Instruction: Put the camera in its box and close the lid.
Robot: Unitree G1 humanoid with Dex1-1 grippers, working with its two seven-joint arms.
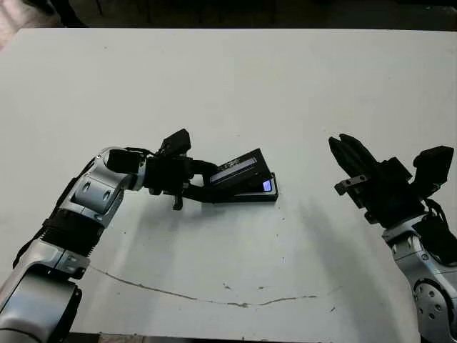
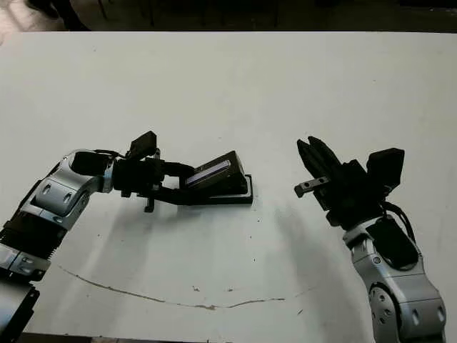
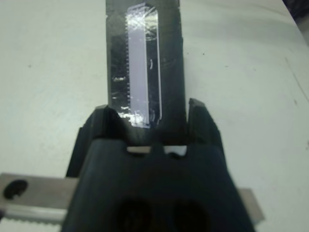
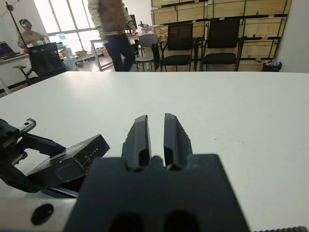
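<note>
The step in hand is judged to be lid closure. The left claw (image 1: 202, 180) grips the lid (image 1: 238, 168) at its near end, one finger on each side edge; the lid is tilted, its far end raised above the box (image 1: 246, 196). The box lies on the desk (image 1: 228, 93) directly under the lid, just ahead of the claw. The camera (image 1: 268, 186) sits inside it; only its bluish end shows under the raised lid edge.

Next move: lower the lid level, square its edges to the box rim, then press down.

The right claw (image 2: 311, 158) hovers with fingers nearly together, gripping nothing, well apart from the box. Beyond both claws the desk lies bare to its far edge.
</note>
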